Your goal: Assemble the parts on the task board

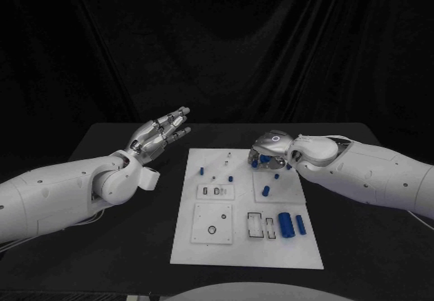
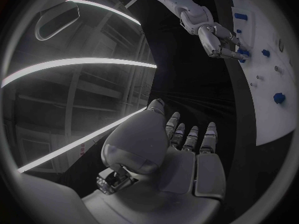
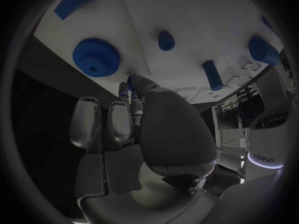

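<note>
The white task board (image 1: 244, 248) lies in the middle of the black table. My right hand (image 1: 269, 149) hangs over its far right part, fingers curled down. In the right wrist view the fingertips (image 3: 132, 92) pinch a small blue part (image 3: 130, 82) just above the board, next to a blue gear (image 3: 95, 56). The gear (image 1: 263, 161) lies under that hand. My left hand (image 1: 163, 135) is raised off the board's far left corner, fingers stretched out and apart, holding nothing. The left wrist view shows my right hand (image 2: 219, 39) touching down on the board (image 2: 274, 119).
Two blue cylinders (image 1: 284, 224) lie side by side at the board's near right. Small blue pegs (image 1: 268, 190) stand in its middle, and one peg (image 1: 200, 168) near its left edge. Other pegs (image 3: 212, 74) stand close to my right hand. Black table surrounds the board.
</note>
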Available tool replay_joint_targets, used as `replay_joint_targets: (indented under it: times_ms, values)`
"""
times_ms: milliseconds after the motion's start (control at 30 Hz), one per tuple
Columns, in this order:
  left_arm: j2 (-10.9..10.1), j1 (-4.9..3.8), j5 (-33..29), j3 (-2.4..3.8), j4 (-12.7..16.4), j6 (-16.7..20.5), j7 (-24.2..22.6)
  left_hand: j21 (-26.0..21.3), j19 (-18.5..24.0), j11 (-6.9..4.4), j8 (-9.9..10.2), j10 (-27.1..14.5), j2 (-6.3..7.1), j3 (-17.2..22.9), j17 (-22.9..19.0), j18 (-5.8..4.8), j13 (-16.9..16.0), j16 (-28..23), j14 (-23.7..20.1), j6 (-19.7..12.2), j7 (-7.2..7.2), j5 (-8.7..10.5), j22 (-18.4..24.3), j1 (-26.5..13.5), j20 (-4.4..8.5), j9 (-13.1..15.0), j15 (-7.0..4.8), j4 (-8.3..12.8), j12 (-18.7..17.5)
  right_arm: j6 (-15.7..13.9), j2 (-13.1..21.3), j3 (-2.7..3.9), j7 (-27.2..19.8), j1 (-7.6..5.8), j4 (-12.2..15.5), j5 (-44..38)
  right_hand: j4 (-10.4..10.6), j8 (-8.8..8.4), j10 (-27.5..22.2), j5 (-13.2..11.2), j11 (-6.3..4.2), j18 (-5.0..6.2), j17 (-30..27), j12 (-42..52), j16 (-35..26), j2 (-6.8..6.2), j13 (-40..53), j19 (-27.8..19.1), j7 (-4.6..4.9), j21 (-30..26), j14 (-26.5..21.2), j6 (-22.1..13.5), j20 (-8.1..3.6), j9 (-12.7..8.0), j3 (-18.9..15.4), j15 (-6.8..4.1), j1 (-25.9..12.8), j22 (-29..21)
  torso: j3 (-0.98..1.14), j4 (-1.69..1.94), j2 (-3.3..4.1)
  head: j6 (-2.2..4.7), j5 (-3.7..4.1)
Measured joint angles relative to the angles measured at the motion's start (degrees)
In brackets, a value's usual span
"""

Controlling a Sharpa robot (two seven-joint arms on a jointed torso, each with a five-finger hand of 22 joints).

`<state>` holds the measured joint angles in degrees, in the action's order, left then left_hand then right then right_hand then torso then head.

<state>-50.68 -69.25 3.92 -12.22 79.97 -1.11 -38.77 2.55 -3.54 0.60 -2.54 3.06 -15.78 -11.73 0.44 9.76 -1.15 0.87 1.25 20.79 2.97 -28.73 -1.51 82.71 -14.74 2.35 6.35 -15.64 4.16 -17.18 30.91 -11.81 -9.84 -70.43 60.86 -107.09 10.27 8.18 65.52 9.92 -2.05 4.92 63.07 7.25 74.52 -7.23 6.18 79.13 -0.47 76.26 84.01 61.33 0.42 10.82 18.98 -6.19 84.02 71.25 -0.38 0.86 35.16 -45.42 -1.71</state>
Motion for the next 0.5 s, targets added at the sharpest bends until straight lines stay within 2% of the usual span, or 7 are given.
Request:
replay_joint_targets:
  times_ms: [167,367,500]
  values:
    - [-0.14,0.01,0.0,0.0,-0.1,-0.02,0.0,0.0,0.0,0.0,0.0,0.0,0.0,0.16,0.0,0.0,-0.03,0.0,0.21,0.0,0.0,0.0,0.0,0.45,0.0,0.0,0.21,-0.16,0.0,-0.68,0.44,-0.03,0.01,-0.3,1.03,0.98,0.0,0.01,0.0,-0.04,0.0,0.0,-0.16,0.0,0.0,-0.24,-0.25,0.0,0.35,0.0,0.0,0.34,0.0,0.36,0.0,0.0,0.51,0.03,0.0,-0.05,-0.07,0.12,-0.3]
    - [-0.29,0.02,0.0,0.0,-0.21,-0.05,-0.01,0.0,0.0,0.21,0.0,0.21,0.0,0.39,0.04,0.0,-0.03,0.0,0.21,0.0,0.0,0.0,0.01,0.45,0.0,0.0,0.21,0.07,0.22,-0.58,-0.26,0.02,0.26,-2.48,1.84,1.91,0.16,0.01,0.2,-0.49,0.21,0.01,-0.36,-0.22,-0.23,-0.19,-0.47,0.0,0.41,0.0,0.0,0.4,0.0,0.7,0.16,0.0,0.46,0.05,0.0,-0.04,-0.04,0.24,-0.44]
    - [-0.3,0.03,0.01,0.0,-0.26,-0.07,-0.01,0.0,0.0,0.21,0.0,0.21,0.0,0.39,0.04,0.0,-0.02,0.0,0.21,0.0,0.0,0.0,0.0,0.45,0.0,0.0,0.21,0.07,0.22,-0.35,-2.12,0.03,0.43,-3.25,0.89,2.3,0.16,0.01,0.2,-0.49,0.21,0.0,-0.36,-0.45,-0.23,-0.05,-0.47,0.0,0.41,0.0,0.0,0.4,0.0,0.7,0.16,0.0,0.31,0.05,-0.02,0.01,0.01,0.11,-0.32]
